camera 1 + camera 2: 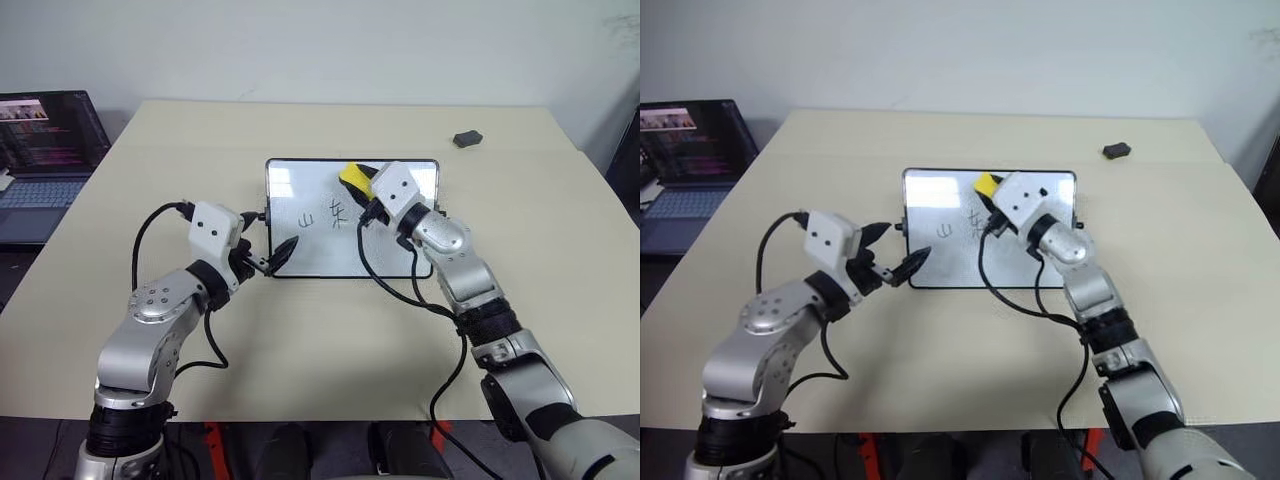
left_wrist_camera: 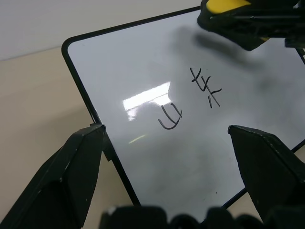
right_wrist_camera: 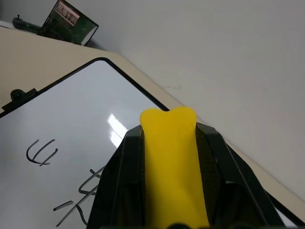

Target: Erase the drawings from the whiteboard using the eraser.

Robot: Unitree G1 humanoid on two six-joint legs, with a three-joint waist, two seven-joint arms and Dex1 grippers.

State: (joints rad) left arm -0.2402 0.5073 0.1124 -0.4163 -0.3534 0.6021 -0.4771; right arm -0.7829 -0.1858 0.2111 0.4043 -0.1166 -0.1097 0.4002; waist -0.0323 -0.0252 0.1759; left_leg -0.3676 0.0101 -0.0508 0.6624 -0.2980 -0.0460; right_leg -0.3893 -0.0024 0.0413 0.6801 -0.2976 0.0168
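At the centre of the head view, the whiteboard [image 1: 352, 255] is seen standing upright on the beige table [image 1: 300, 330], its long sides running across the frame. The drawings [image 1: 325, 217], two small black characters side by side, are written near the board's middle and are intact. Just above and to the right of them, the eraser [image 1: 353, 177] is clamped between the closed fingers of the right gripper [image 1: 362, 182], its yellow end protruding toward the board's upper edge; whether it touches the surface cannot be told. At the board's lower left edge, the left gripper [image 1: 892, 254] is held with its fingers spread apart and nothing between them, one fingertip [image 1: 285, 247] in front of the white surface beside the frame. A small dark grey object [image 1: 467, 138] is seen on the table at the upper right, well apart from the board. A laptop [image 1: 45, 160] is seen at the upper left edge of the frame, beside the table.
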